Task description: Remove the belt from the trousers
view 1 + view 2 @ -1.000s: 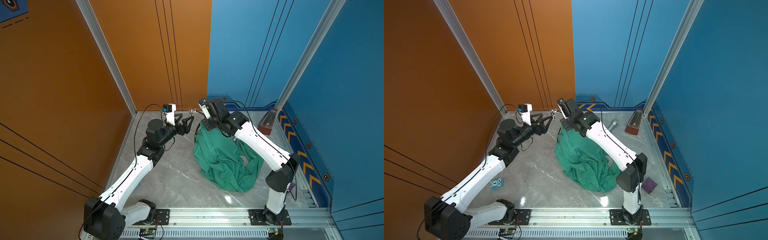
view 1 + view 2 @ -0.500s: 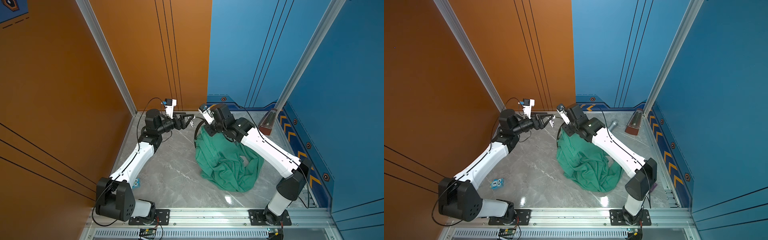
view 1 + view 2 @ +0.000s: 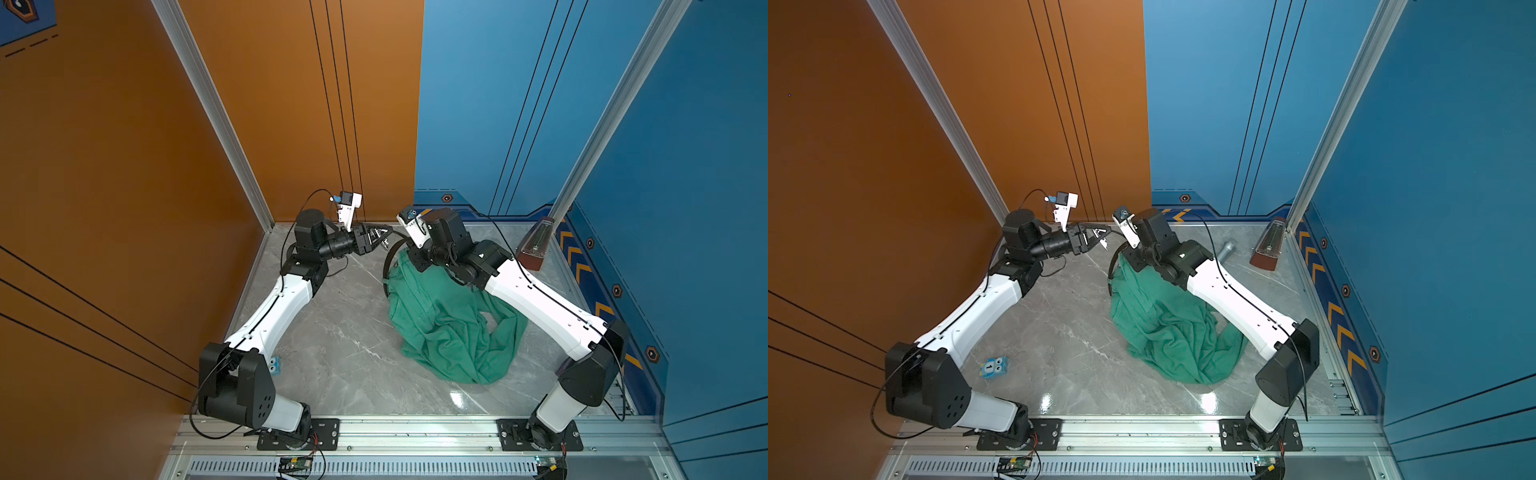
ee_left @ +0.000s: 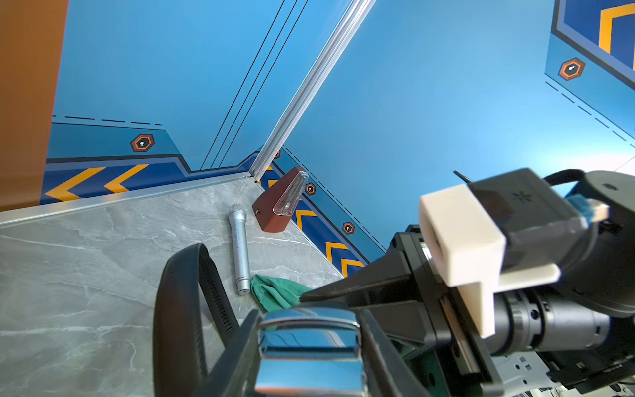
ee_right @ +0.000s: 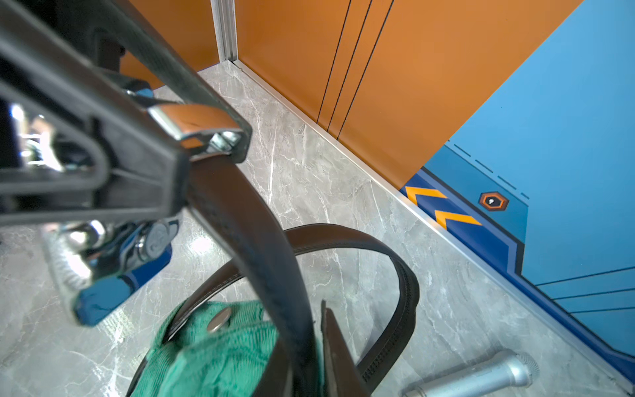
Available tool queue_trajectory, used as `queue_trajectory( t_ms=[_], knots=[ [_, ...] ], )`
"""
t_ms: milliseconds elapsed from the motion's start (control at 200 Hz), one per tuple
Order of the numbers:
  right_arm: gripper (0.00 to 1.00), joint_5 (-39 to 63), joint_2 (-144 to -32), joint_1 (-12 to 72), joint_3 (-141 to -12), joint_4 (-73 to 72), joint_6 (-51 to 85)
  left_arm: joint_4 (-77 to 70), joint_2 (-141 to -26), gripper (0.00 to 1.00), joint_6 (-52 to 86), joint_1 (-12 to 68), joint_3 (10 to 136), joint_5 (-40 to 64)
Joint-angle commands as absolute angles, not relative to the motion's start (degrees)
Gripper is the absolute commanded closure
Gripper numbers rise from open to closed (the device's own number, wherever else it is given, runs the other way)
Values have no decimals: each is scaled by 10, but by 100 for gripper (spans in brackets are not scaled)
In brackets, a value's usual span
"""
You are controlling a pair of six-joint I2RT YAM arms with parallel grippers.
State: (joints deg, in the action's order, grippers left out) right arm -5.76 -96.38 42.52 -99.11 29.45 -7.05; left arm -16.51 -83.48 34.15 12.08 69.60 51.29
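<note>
Left hand (image 4: 305, 321) clenched on silver buckle (image 4: 307, 347). Belt (image 5: 247, 220) arcs from it into waistband of green trousers (image 3: 449, 332), heaped on worktop (image 3: 332, 332). Right hand (image 4: 326, 301) at waistband; cannot tell its grip. I'd pin cloth first, then draw buckle along loops, slow and level.

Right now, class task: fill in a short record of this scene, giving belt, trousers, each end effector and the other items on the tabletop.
belt: black, looping out from the waistband
trousers: green, heaped on the grey tabletop
left end effector: shut on the belt's silver buckle
right end effector: at the waistband, grip unclear
other items: microphone, metronome, small blue toy
</note>
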Motion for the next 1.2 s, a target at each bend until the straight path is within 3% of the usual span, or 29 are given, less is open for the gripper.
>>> queue_trajectory(
  t_ms=[0,135,315,575,811,886,981,1016,1191],
  knots=[
    [52,-51,-937,407,-964,245,-39,-182,-815,95,351,124,736,535],
    [36,-13,-933,377,-921,213,0,-182,-809,100,352,124,765,535],
    [35,35,-952,365,-876,192,32,-92,-806,100,301,127,841,535],
    [38,14,-1025,320,-831,171,84,83,-781,100,194,104,991,514],
    [39,46,-1021,273,-807,158,103,83,-732,100,203,11,936,507],
    [53,42,-1016,269,-828,171,98,83,-723,100,191,12,885,501],
    [82,27,-1005,271,-864,187,93,83,-715,100,137,26,807,490],
    [90,19,-999,273,-875,191,90,83,-711,95,113,30,776,480],
    [98,-16,-965,299,-932,195,50,83,-679,61,-9,41,660,413]
  ],
)
